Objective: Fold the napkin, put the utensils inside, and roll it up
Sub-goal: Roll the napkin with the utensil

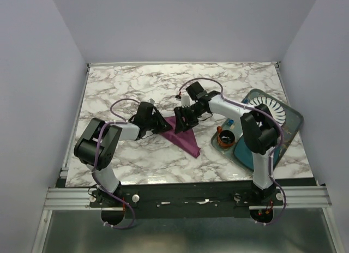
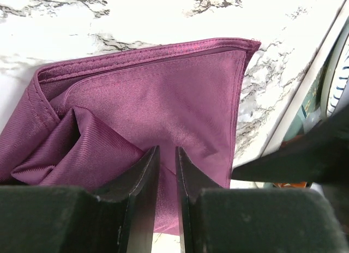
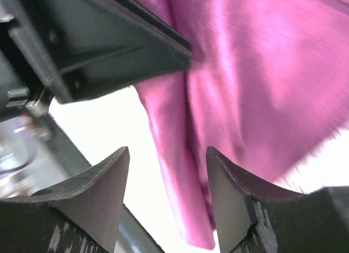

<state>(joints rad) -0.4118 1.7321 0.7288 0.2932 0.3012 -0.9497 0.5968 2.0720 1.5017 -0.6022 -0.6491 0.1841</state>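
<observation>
The plum-purple napkin point(image 1: 185, 137) lies folded into a long pointed shape on the marble table, between the two arms. In the left wrist view the napkin point(image 2: 163, 100) fills much of the frame, bunched at its left side. My left gripper point(image 2: 167, 149) is slightly open over it, at the napkin's left end point(image 1: 162, 125). My right gripper point(image 3: 168, 149) stands open just above the cloth point(image 1: 182, 122), with a loose rolled edge of the napkin point(image 3: 180, 171) hanging between its fingers and touching neither. The utensils are out of view.
A teal mat point(image 1: 248, 149) lies at the right, carrying a white plate point(image 1: 271, 108) and a small orange-rimmed dark cup point(image 1: 224, 137) close to the napkin's right tip. The two grippers are almost touching; the left one's black body point(image 3: 109, 40) crowds the right wrist view.
</observation>
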